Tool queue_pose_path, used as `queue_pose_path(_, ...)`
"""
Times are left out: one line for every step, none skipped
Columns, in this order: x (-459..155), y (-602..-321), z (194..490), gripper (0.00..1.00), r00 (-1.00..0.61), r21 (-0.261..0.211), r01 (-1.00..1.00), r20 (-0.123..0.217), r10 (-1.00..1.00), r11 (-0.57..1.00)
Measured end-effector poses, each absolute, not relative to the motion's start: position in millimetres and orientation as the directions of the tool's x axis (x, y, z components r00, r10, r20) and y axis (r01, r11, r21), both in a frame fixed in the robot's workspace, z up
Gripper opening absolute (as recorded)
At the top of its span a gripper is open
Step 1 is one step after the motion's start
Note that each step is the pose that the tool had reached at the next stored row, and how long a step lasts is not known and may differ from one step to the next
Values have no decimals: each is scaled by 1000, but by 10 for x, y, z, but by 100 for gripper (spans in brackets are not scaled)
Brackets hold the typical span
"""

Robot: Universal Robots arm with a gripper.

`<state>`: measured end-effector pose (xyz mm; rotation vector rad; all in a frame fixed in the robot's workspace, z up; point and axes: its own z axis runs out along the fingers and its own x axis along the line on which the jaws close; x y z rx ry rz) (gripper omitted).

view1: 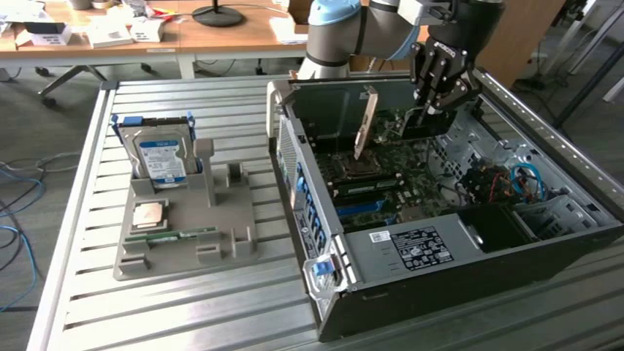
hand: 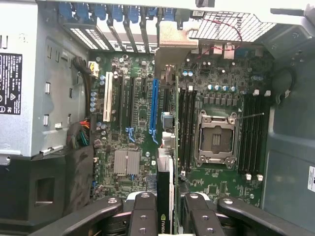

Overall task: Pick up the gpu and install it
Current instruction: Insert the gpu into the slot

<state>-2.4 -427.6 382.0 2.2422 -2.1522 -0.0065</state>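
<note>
My gripper (view1: 424,121) hangs above the open computer case (view1: 507,256), over the far part of the motherboard (view1: 390,190). It is shut on the gpu (view1: 367,124), a thin black card that stands on edge with its metal bracket end towards the case's slotted rear wall. In the wrist view the gpu (hand: 165,182) runs edge-on between the two black fingers (hand: 143,211), and its bracket reaches up near the blue slot latches. The card lies just beside the long blue slot (hand: 154,108), parallel to it and above the board.
On the exterior view's left a grey holder (view1: 229,241) carries a silver hard drive (view1: 161,157), a processor chip (view1: 148,213) and a green memory stick (view1: 174,235). The processor socket (hand: 215,137) stands open. The case's walls are clear of the arm. A desk stands behind the slatted metal table (view1: 146,314).
</note>
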Motion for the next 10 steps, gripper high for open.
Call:
queue_pose_path(-33, -4275, 3820, 26, 41, 27, -999, 20, -999, -41)
queue_pose_path(-41, -4275, 3819, 26, 41, 27, -999, 20, -999, -41)
queue_pose_path(-50, -4276, 3818, 26, 41, 27, -999, 20, -999, -41)
queue_pose_path(-60, -4275, 3818, 26, 41, 27, -999, 20, -999, -41)
queue_pose_path(-68, -4275, 3817, 26, 41, 27, -999, 20, -999, -41)
queue_pose_path(-77, -4275, 3817, 26, 41, 27, -999, 20, -999, -41)
queue_pose_path(-85, -4275, 3817, 26, 41, 27, -999, 20, -999, -41)
queue_pose_path(-91, -4275, 3816, 26, 41, 27, -999, 20, -999, -41)
queue_pose_path(-95, -4275, 3815, 26, 41, 27, -999, 20, -999, -41)
queue_pose_path(-96, -4275, 3814, 26, 41, 27, -999, 20, -999, -41)
